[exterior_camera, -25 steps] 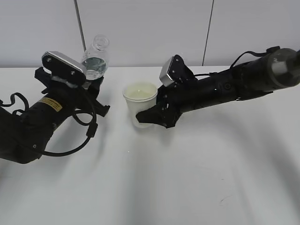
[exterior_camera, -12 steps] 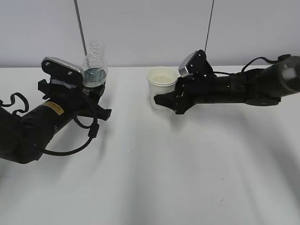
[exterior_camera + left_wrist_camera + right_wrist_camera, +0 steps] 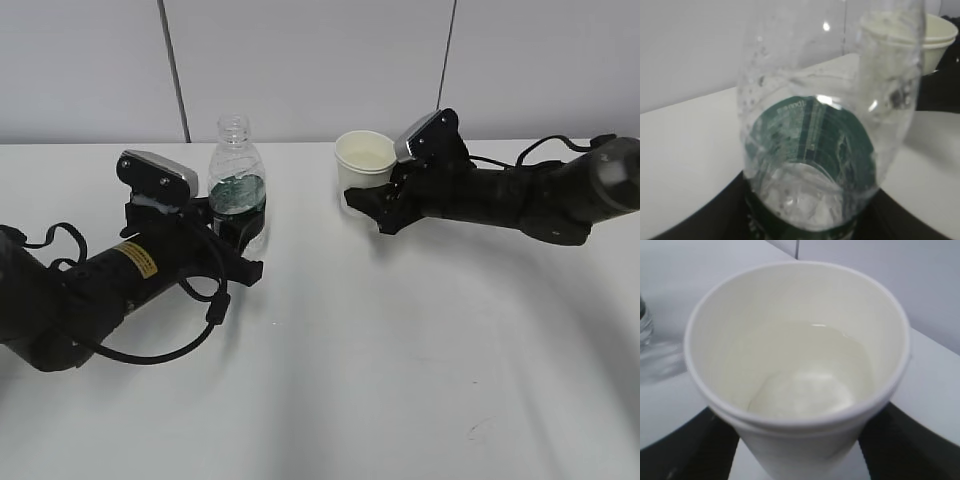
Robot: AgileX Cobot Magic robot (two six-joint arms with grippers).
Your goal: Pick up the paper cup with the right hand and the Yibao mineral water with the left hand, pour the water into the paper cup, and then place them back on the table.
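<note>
The Yibao mineral water (image 3: 237, 180) stands upright, uncapped, with a little water at its base. My left gripper (image 3: 238, 230) is shut on its lower body, a little above the table (image 3: 330, 380). In the left wrist view the bottle (image 3: 815, 135) fills the frame, with the gripper (image 3: 810, 225) dark on either side of its base. The paper cup (image 3: 364, 160) is upright with water in it, and my right gripper (image 3: 366, 200) is shut on its lower wall. In the right wrist view the cup (image 3: 800, 315) sits between the black fingers (image 3: 685, 450). I cannot tell whether either one rests on the table.
A grey panelled wall (image 3: 320, 60) runs behind the table. The bottle and the cup are about a hand's width apart. The cup shows at the top right of the left wrist view (image 3: 937, 35). The bottle's edge shows at the left of the right wrist view (image 3: 644, 322).
The left arm has brought the bottle from a tilt to upright, moving it right and lower. The right arm has carried the cup right and towards the back, away from the bottle.
</note>
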